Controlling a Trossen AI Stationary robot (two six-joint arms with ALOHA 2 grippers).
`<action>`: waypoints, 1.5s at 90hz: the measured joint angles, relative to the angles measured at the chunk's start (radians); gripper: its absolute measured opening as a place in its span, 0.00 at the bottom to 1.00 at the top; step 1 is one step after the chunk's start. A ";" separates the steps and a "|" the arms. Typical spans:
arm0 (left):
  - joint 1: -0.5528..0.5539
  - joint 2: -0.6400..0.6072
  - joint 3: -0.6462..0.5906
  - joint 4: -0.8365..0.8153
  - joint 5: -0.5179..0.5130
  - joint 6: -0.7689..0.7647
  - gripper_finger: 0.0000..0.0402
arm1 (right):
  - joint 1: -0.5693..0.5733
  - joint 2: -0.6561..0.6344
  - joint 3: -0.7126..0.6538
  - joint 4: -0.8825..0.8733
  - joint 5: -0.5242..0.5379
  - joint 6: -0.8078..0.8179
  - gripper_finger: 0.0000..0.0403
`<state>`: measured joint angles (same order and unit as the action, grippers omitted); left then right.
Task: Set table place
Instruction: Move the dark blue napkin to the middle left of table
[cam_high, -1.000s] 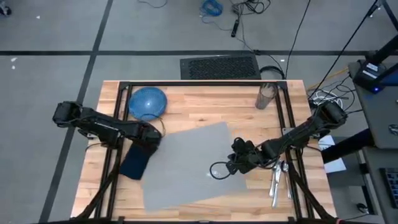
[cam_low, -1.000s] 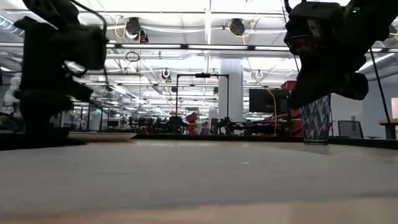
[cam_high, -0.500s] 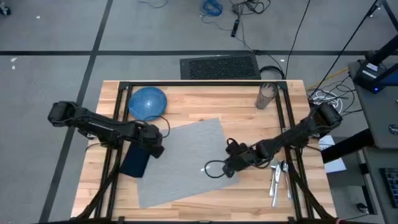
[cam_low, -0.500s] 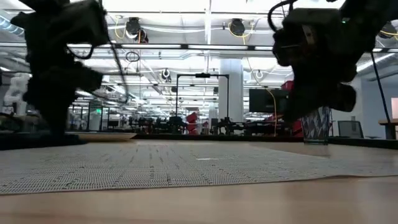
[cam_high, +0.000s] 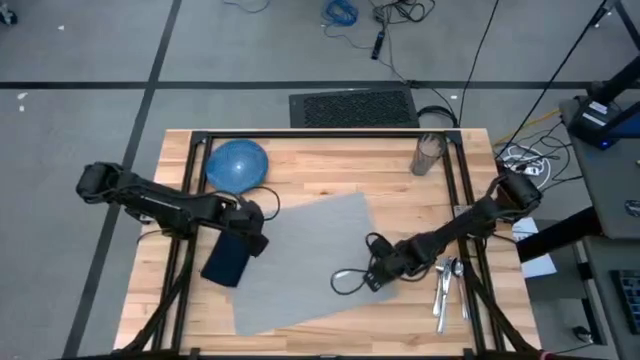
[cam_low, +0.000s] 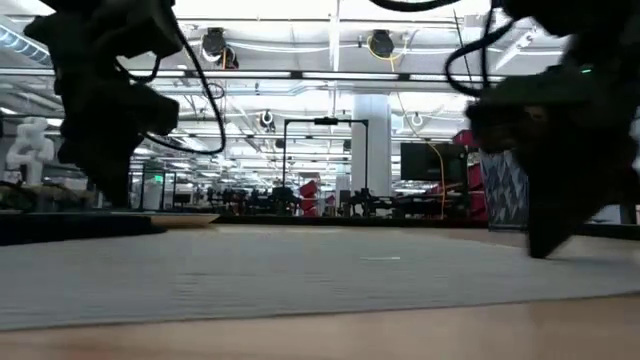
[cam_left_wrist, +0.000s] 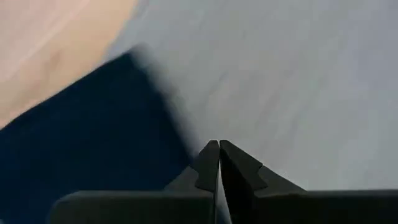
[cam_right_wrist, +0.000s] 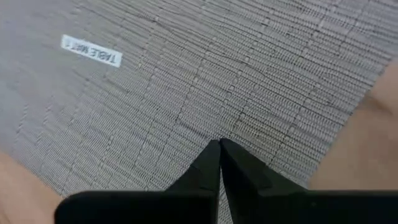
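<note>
The light-grey placemat (cam_high: 305, 265) lies flat and askew on the wooden table (cam_high: 330, 165); its white tag (cam_right_wrist: 91, 51) shows in the right wrist view. My left gripper (cam_high: 254, 242) is shut and hovers above the mat's left part, beside a dark navy napkin (cam_high: 227, 260) that overlaps the mat's left edge. My right gripper (cam_high: 372, 281) is shut and stands on the mat's right part, close to its edge. My left gripper holds its shut fingertips (cam_left_wrist: 219, 149) in the air above the placemat, just beside the napkin's edge, coming from above at a slant. The mat lies flat on the table there. My right gripper presses its shut fingertips (cam_right_wrist: 219, 148) down on the placemat's weave (cam_right_wrist: 205, 118), near the mat's right edge, slanting down from the table's right. The mat stays flat under them.
A blue dish (cam_high: 238, 164) sits at the far left of the table and a patterned glass (cam_high: 428, 153) at the far right. Cutlery (cam_high: 446, 284) lies near the right edge, just beyond my right gripper. Black frame rails (cam_high: 320, 135) border the tabletop.
The placemat first slid toward the table's left and turned, then slid back toward the right, staying flat on the table. Only my shut right gripper went with it; it ended closer to the near edge. The napkin shifted slightly rightward and turned.
</note>
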<state>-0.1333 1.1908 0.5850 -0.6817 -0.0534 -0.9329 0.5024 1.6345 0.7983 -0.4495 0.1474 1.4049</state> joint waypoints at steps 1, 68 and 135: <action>0.000 0.000 0.000 -0.009 0.000 0.001 0.00 | 0.006 -0.004 -0.001 -0.012 0.001 0.012 0.00; 0.015 0.000 -0.070 -0.065 0.017 0.193 0.00 | 0.080 -0.171 -0.005 -0.079 0.131 0.121 0.00; -0.006 -0.049 -0.026 -0.274 0.050 0.038 0.00 | -0.077 -0.132 -0.031 0.113 0.120 -0.122 0.00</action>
<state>-0.1398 1.1416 0.5591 -0.9556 -0.0034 -0.8950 0.4250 1.5027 0.7674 -0.3366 0.2678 1.2827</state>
